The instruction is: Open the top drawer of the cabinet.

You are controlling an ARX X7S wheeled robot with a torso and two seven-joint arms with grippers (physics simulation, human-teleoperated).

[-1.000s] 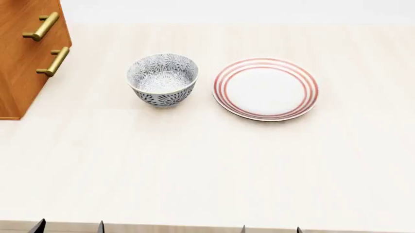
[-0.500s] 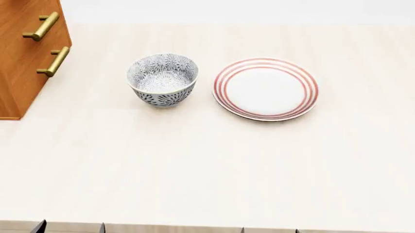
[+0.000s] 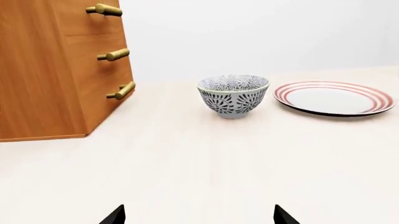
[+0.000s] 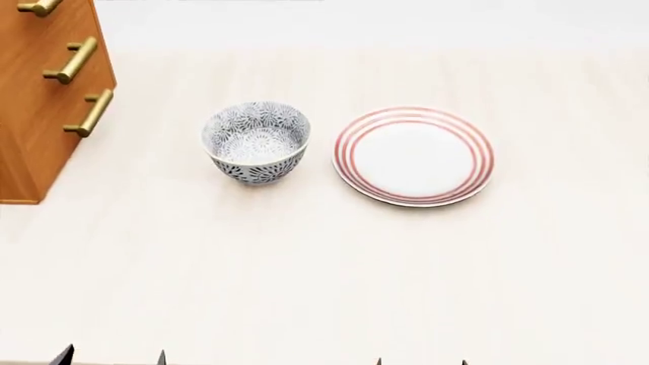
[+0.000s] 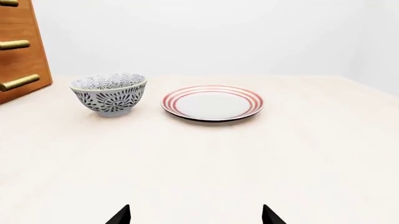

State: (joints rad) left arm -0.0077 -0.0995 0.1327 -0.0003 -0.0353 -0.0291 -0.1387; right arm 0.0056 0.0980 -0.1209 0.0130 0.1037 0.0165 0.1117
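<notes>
The orange-brown cabinet (image 3: pixel 44 74) stands at the table's far left, with three stacked drawers that all look shut. The top drawer (image 3: pixel 84 21) carries the uppermost brass handle (image 3: pixel 104 9); in the head view that handle (image 4: pixel 39 7) shows, at the frame's top edge. The cabinet also shows in the head view (image 4: pixel 30 114) and the right wrist view (image 5: pixel 18 51). My left gripper (image 3: pixel 199 217) is open and empty, low over the table and well short of the cabinet. My right gripper (image 5: pixel 195 215) is open and empty. Both sets of tips peek in at the head view's bottom edge, left (image 4: pixel 112 357) and right (image 4: pixel 422 362).
A blue-patterned bowl (image 4: pixel 255 142) stands right of the cabinet, and a white plate with red rings (image 4: pixel 414 156) lies right of the bowl. Both also show in the left wrist view, bowl (image 3: pixel 233 95) and plate (image 3: pixel 333 98). The pale table (image 4: pixel 304 274) stretches toward me.
The head view has shifted so the scene sits lower in frame, and the cabinet's uppermost handle has come into view. Bowl, plate and gripper tips have not visibly moved on the table.
</notes>
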